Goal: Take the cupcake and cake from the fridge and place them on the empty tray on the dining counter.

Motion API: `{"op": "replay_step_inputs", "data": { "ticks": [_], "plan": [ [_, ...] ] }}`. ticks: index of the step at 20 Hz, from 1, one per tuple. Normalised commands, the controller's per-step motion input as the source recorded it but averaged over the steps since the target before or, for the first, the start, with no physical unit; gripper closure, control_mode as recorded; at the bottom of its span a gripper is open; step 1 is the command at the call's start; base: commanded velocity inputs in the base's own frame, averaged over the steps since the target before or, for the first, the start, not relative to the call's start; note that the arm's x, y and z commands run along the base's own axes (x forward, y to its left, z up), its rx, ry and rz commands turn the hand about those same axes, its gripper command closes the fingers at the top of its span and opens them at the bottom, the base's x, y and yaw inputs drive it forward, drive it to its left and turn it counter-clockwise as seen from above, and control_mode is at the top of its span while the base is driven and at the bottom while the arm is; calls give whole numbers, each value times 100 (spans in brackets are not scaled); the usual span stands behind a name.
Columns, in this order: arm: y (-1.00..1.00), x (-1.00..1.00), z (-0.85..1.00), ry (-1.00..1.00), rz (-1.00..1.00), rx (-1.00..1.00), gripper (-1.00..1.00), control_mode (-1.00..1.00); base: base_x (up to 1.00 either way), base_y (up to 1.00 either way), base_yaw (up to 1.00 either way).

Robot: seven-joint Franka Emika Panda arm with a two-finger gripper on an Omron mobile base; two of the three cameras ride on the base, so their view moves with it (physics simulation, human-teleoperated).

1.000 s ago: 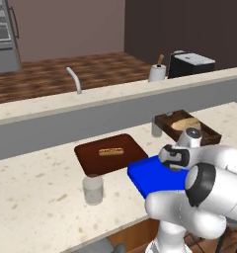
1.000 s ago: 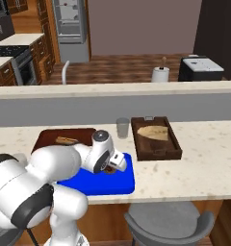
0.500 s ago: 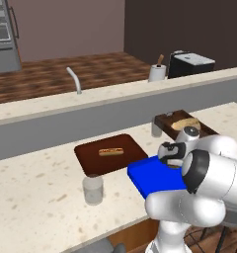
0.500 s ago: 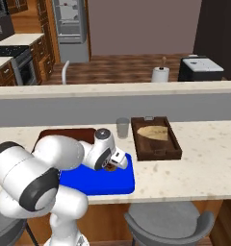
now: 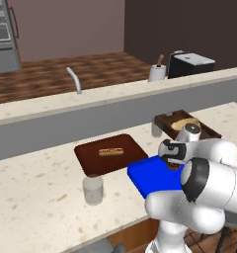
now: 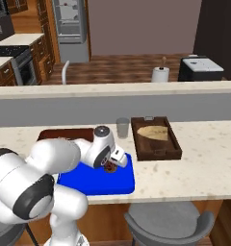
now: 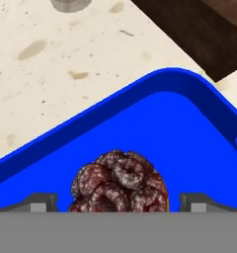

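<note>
Blue is the colour to look for: you have one blue tray (image 7: 155, 123) lying flat on the speckled dining counter (image 6: 194, 168), and the pincer (image 7: 118, 202) sits low right over it. Count the rest from there: one dark reddish-brown cake (image 7: 119, 182) with a lumpy top of heaped berries, resting on the tray between the two finger tips (image 7: 40, 201); one flat brown tray (image 5: 110, 153) with a hot dog (image 5: 111, 151) just to the pincer's left as the left base view shows it; one dark raised-rim tray (image 6: 155, 137) with bread (image 6: 153, 131) on the other side; and two drinking glasses, one (image 5: 93, 189) near the counter's front edge and one (image 6: 122, 128) beyond the blue tray by the ledge. You will find the pincer's jaws spread wide, each tip standing clear of the cake with bare blue showing on both sides, so it has hold of nothing. Your arm is folded close over the counter, the elbow bulking up in front and the wrist bent down so the hand points at the tray. The cake lies inside the tray's raised rim, with open blue floor ahead of it up to the rounded far corner. Past that rim you see bare stone, then the corner of the raised-rim tray near the blue tray's edge. A grey ledge (image 6: 136, 103) runs along the back of the counter beyond everything.
</note>
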Motion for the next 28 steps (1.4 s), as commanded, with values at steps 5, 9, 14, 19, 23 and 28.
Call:
{"op": "replay_step_inputs", "data": {
  "ticks": [5, 9, 14, 19, 23, 28],
  "plan": [
    [0, -15, 65, 0, 0, 0, -100, -100, 0, 0, 0],
    [0, -70, 100, 15, 0, 0, -100, -100, 0, 0, 0],
    [9, -78, 100, 29, 1, 0, -100, -100, 0, 0, 0],
    [54, -100, 100, 14, 11, 0, -100, -100, 0, 0, 0],
    [64, -100, 94, -12, 18, -3, -100, -100, 0, 0, 0],
    [46, -100, 39, -46, 8, -12, -100, -100, 0, 0, 0]
  ]
}}
